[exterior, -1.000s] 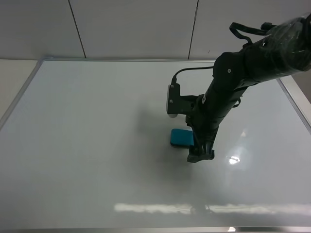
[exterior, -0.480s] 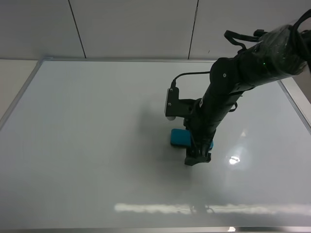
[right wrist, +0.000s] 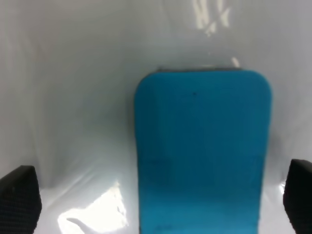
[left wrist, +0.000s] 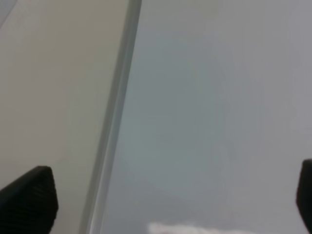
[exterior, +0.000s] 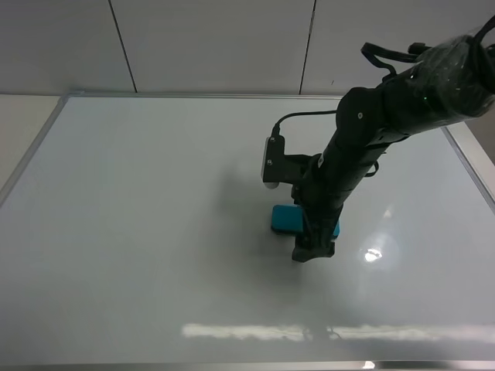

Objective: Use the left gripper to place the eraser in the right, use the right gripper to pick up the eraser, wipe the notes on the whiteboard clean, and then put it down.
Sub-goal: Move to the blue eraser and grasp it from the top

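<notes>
The teal-blue eraser (exterior: 287, 219) lies flat on the whiteboard (exterior: 139, 216), right of the middle. My right gripper (exterior: 313, 249), on the all-black arm, hangs over the eraser's right part with its tip near the board. In the right wrist view the eraser (right wrist: 202, 151) lies between the wide-apart fingertips (right wrist: 19, 200), and the right gripper (right wrist: 156, 207) is open and not touching it. The left gripper (left wrist: 165, 200) is open and empty over the whiteboard's (left wrist: 219, 97) edge, and it does not show in the exterior high view. No marker notes show on the board.
The board's silver frame (exterior: 31, 154) runs around it, with beige table (exterior: 19, 116) outside on the left and a grey panelled wall (exterior: 216, 39) behind. In the left wrist view the frame (left wrist: 114, 126) separates board from beige table (left wrist: 48, 73). Light glare (exterior: 373, 254) lies right of the gripper.
My right arm has shifted slightly to the left over the eraser. The eraser has not moved.
</notes>
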### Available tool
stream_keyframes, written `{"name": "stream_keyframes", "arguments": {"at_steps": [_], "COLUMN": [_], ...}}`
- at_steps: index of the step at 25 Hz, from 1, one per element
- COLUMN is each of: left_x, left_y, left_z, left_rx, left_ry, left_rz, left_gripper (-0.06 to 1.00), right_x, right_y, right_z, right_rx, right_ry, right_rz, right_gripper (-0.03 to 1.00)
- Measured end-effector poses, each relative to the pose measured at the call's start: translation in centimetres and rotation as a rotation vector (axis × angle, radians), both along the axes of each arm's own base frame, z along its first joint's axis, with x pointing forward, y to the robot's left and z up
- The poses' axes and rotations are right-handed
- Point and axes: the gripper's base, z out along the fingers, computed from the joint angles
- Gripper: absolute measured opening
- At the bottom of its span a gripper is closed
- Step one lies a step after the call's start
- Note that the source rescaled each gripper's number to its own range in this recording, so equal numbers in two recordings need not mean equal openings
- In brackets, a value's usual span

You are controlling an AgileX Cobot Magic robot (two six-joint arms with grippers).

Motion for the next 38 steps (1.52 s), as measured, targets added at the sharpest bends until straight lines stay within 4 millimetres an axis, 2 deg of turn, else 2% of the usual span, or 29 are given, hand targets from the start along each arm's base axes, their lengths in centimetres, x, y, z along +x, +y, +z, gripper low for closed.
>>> {"name": "stream_keyframes", "arguments": {"at_steps": [26,27,29,30,32,38], "left_x": [0.00,0.00,0.00,0.00,0.00,0.00], "left_y": [0.00,0.00,0.00,0.00,0.00,0.00], "left_z": [0.00,0.00,0.00,0.00,0.00,0.00], "left_rx": [0.000,0.000,0.000,0.000,0.000,0.000], "left_ry": [0.000,0.000,0.000,0.000,0.000,0.000], "left_rz": [0.000,0.000,0.000,0.000,0.000,0.000], "left_gripper": [1.00,1.00,1.00,1.00,1.00,1.00], "right_x": [-0.24,-0.24,-0.25,-0.25,-0.26,-0.48], "right_y": [-0.09,-0.09,-0.06,-0.06,-0.06,-0.15], "right_z": [0.10,0.10,0.10,0.10,0.10,0.57], "right_rx": [-0.008,-0.007,-0.003,-0.002,0.000,0.006], "right_ry": [0.022,0.023,0.027,0.029,0.036,0.063], "right_rz": [0.004,0.001,-0.012,-0.018,-0.041,-0.102], "right_gripper": [0.99,0.95,0.74,0.54,0.01,0.02]}}
